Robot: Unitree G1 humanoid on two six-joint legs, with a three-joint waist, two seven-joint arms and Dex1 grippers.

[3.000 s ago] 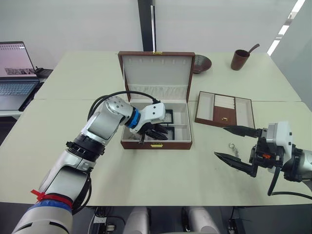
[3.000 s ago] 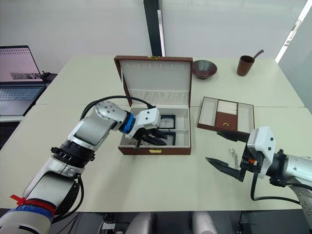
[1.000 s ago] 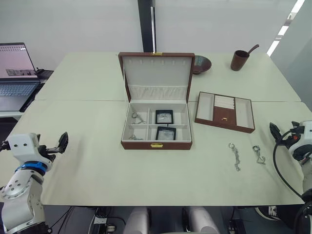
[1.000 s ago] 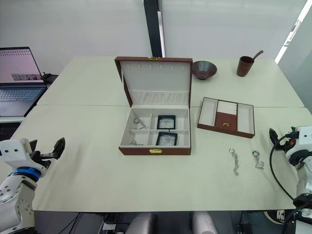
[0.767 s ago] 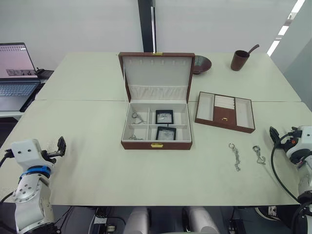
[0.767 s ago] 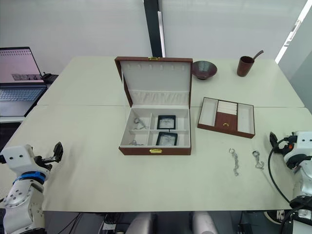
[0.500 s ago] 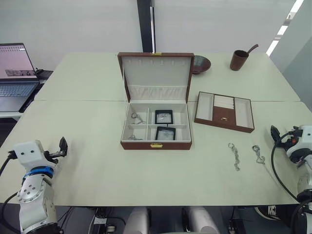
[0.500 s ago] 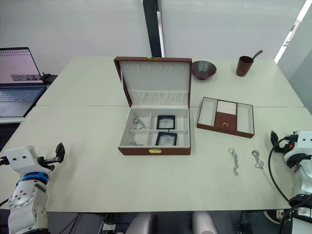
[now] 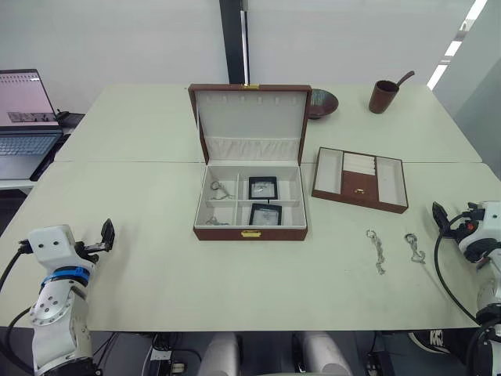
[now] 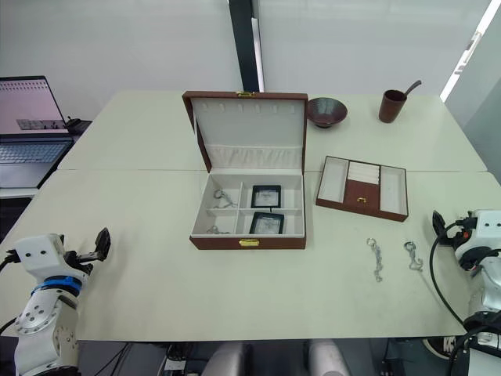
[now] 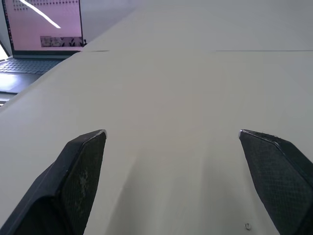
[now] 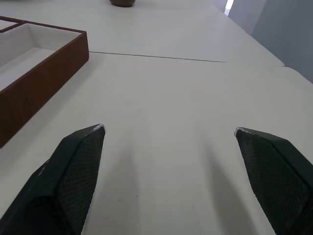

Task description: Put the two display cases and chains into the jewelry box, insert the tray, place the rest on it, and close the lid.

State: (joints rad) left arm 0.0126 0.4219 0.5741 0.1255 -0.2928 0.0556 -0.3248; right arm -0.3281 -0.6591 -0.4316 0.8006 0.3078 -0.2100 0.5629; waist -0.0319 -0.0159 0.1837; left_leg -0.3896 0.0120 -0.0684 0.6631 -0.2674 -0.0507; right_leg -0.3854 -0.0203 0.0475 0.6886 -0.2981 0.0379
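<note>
Two display cases (image 9: pixel 264 187) already sit in the jewelry box's (image 9: pixel 250 233) right compartments, lid (image 9: pixel 249 114) raised for loading; its tray (image 9: pixel 360 180) waits at 3 o'clock. My left gripper (image 11: pixel 171 147) and right gripper (image 12: pixel 171 142) spread wide, empty, two chains (image 9: pixel 378 251) unclaimed.

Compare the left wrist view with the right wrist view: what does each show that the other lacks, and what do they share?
Left wrist view: an open laptop with a lit screen, beyond the table's edge. Right wrist view: the tray, its brown wall and cream lining, plus a dark brown vessel further back. Shared: the cream table with a seam line, and each arm's own gripper, left gripper and right gripper, fingers spread wide with nothing between them.
</note>
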